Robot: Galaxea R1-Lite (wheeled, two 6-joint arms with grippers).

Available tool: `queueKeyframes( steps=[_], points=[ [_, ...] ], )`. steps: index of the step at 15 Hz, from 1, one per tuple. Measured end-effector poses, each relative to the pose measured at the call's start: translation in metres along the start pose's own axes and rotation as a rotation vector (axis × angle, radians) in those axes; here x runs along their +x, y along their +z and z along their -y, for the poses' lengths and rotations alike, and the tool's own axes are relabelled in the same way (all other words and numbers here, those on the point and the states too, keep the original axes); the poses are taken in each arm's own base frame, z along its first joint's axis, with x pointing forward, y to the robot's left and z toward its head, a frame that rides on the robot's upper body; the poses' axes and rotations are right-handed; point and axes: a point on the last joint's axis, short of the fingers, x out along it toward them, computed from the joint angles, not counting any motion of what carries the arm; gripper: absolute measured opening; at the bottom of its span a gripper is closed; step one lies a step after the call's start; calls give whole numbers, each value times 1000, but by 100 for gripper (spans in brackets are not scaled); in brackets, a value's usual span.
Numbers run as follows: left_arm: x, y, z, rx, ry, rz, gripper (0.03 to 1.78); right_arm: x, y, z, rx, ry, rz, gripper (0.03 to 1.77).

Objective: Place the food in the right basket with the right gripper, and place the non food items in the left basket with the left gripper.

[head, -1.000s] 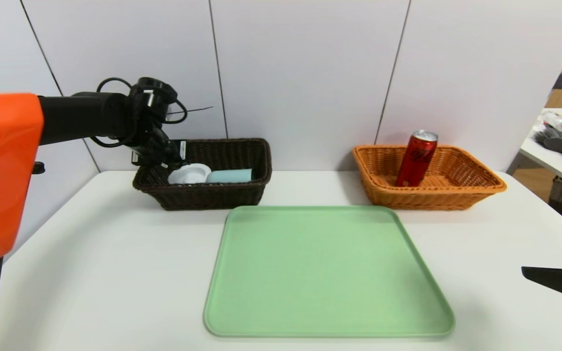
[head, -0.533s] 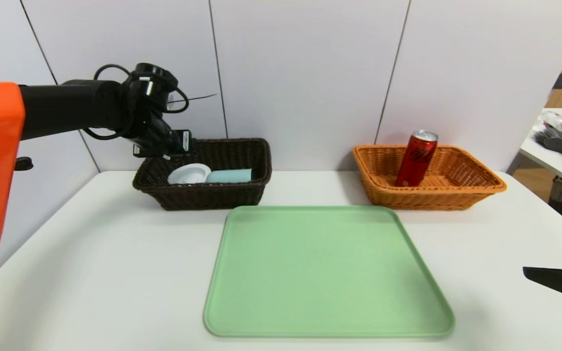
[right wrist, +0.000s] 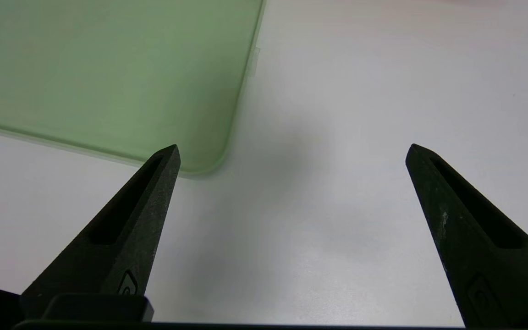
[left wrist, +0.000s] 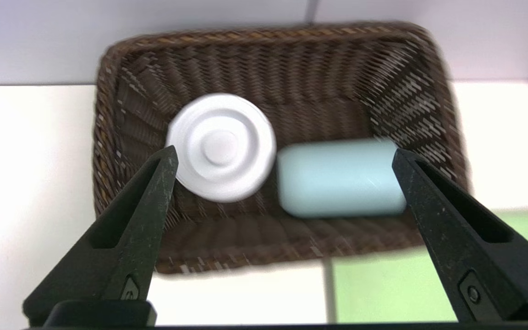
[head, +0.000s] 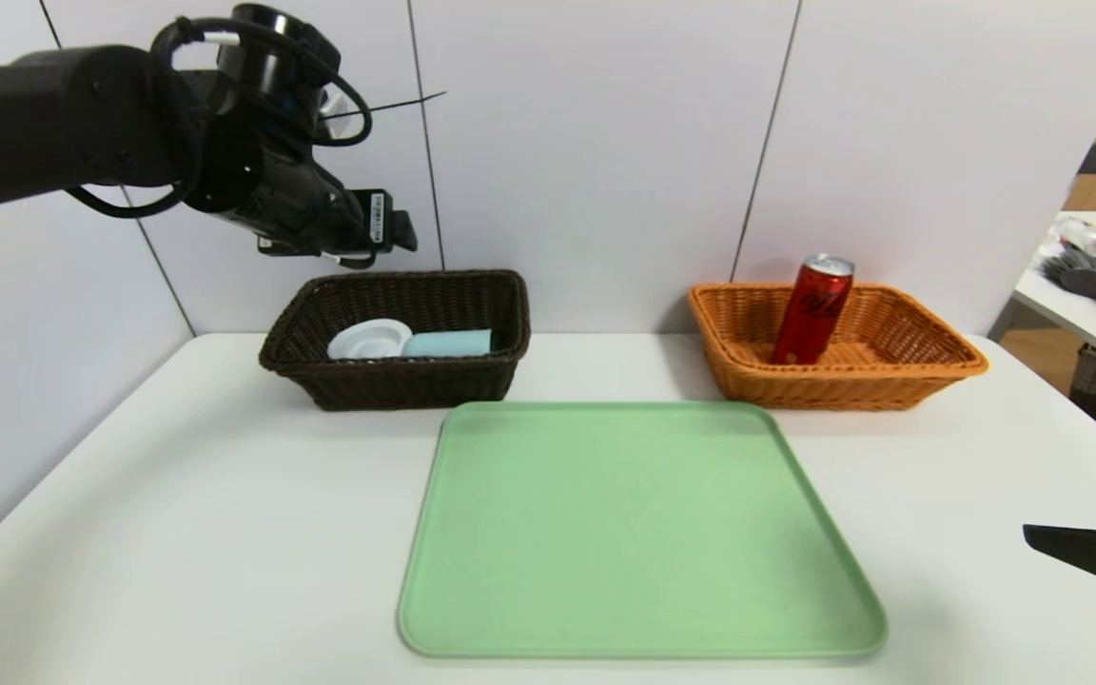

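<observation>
Since earlier frame, black two-fingered left gripper (left wrist: pixel 284 156) risen clear above dark brown woven left basket (head: pixel 396 388) at desk's back-left; jaws spread wide, nothing held. White ringed plastic disc (head: pixel 369 339) and blue-grey cup (head: pixel 447 343) on its side lie inside, touching. Green plastic tray (head: pixel 638 533) mid-desk, bare. Slim red can (head: pixel 812 309) leans inside orange-tan woven right basket (head: pixel 890 388), back-right. Right gripper (right wrist: pixel 291 151) parked near front-right edge, wide open, holding nothing. Sorting looks complete.
</observation>
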Motion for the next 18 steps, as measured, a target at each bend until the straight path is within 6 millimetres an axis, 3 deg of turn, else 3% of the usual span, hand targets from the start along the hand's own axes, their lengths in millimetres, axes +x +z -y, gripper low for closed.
queueKeyframes(
  steps=[5,10,15,18],
  points=[
    [-79,-17,-1,75,-21,-11,167,4,3,2,-7,-24,60,170],
    [-161,-47,-32,122,28,77,169,0,9,-2,-84,-14,82,170],
    [-226,-100,-79,80,113,135,169,-12,0,-6,-113,-20,114,170],
    [-253,-135,-99,30,175,180,169,-19,-11,-7,-123,-34,138,170]
  ],
)
